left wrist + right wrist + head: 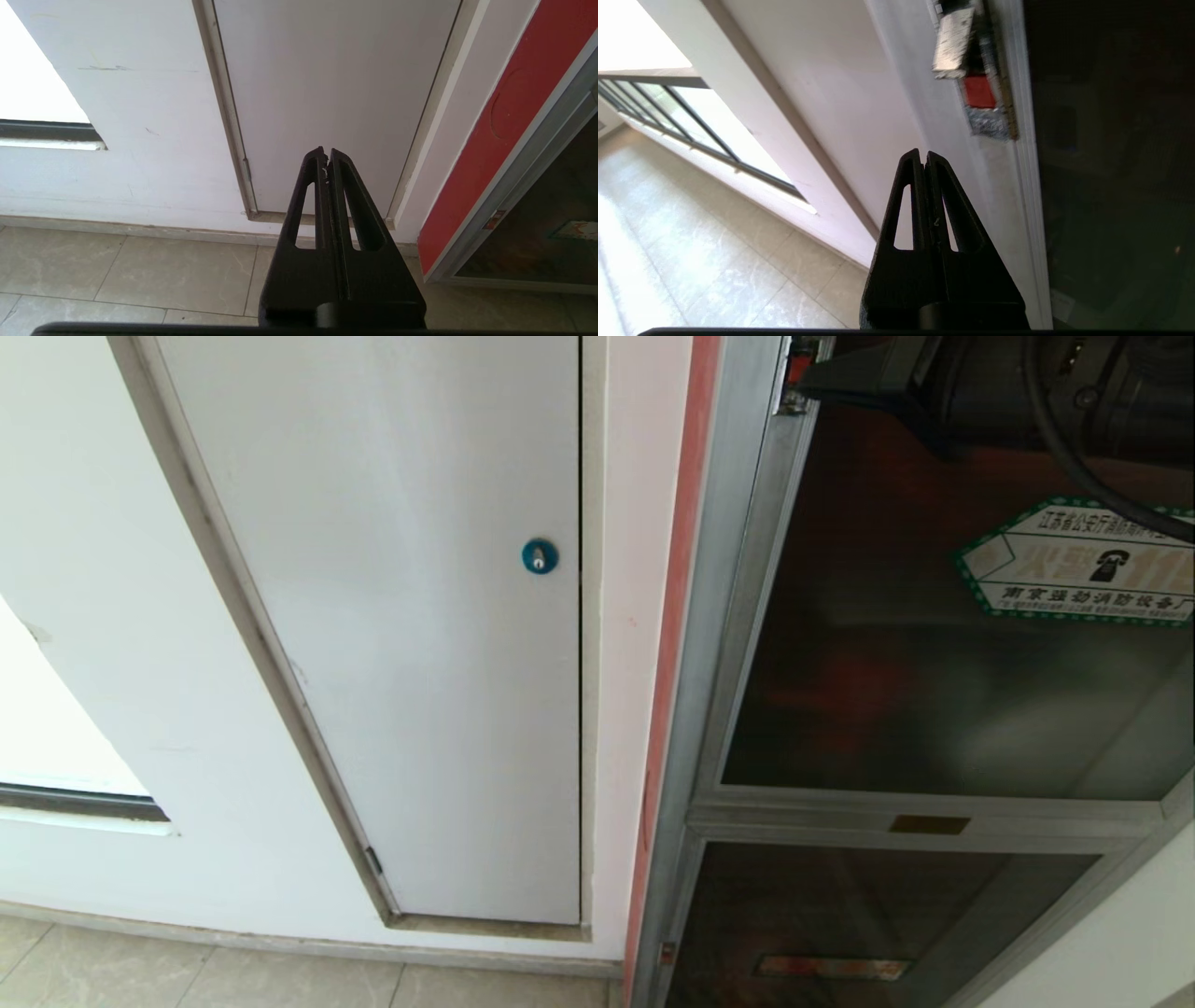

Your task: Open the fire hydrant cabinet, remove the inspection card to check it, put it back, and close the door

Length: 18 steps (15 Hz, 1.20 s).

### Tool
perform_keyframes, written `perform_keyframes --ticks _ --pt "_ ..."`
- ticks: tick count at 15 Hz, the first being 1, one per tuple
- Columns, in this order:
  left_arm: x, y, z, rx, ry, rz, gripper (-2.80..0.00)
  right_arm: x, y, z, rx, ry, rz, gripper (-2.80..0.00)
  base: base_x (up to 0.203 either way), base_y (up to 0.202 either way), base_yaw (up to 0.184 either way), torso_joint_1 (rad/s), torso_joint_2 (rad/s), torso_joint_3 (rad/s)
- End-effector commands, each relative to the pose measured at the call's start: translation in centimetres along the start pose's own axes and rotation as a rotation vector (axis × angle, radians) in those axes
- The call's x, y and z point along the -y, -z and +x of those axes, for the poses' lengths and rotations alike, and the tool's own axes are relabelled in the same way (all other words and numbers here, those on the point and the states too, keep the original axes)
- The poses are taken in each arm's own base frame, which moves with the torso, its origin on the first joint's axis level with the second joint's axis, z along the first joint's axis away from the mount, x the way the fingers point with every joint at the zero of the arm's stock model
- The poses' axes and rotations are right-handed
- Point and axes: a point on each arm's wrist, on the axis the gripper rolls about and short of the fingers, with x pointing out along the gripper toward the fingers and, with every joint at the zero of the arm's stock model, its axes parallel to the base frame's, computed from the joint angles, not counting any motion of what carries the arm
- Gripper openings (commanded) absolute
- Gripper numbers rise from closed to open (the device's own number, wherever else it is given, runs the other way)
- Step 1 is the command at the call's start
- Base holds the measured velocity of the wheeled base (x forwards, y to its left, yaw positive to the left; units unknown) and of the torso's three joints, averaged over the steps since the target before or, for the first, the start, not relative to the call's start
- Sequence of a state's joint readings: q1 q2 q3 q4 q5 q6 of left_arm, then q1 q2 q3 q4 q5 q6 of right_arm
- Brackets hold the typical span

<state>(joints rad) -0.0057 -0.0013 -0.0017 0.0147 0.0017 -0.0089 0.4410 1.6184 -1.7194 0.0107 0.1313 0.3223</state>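
Your right gripper point(924, 156) is clenched and empty, up by the red latch point(979, 91) at the frame of the closed door point(934, 691). Left gripper point(326, 154) is also clenched, parked low facing the white panel point(327, 84). Card not visible.

I see the fire hydrant cabinet point(709, 616), silver-framed, set in the wall, its dark glass door point(934, 691) shut, with a small red latch point(979, 91) on the frame edge.
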Motion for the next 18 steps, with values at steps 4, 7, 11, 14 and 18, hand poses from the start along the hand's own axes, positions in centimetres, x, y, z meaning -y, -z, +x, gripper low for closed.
perform_keyframes --ticks 4,7,11,14,18 --pt "0.0 0.0 0.0 0.000 0.001 0.000 -2.80 -1.3 1.0 -3.6 -0.016 -0.031 -0.011 -2.80 0.000 0.000 0.000 0.000 0.00 0.000" --pt "0.0 0.0 0.0 -0.002 0.001 0.000 -2.80 -0.9 2.3 -3.4 0.060 0.035 -0.088 -2.80 0.000 0.000 0.000 0.000 0.00 0.000" --pt "0.0 0.0 0.0 -0.002 0.001 0.000 -2.80 -1.6 5.1 -3.4 0.234 0.118 -0.351 -2.80 0.000 0.000 0.000 0.000 0.00 0.000" --pt "0.0 0.0 0.0 -0.002 0.001 0.000 -2.80 -1.7 6.4 -2.3 0.317 0.177 -0.411 -2.80 0.000 0.000 0.000 0.000 0.00 0.000" --pt "0.0 0.0 0.0 -0.001 0.001 0.000 -2.80 -1.7 6.3 -1.9 0.352 0.182 -0.427 -2.80 0.000 0.000 0.000 0.000 0.00 0.000"
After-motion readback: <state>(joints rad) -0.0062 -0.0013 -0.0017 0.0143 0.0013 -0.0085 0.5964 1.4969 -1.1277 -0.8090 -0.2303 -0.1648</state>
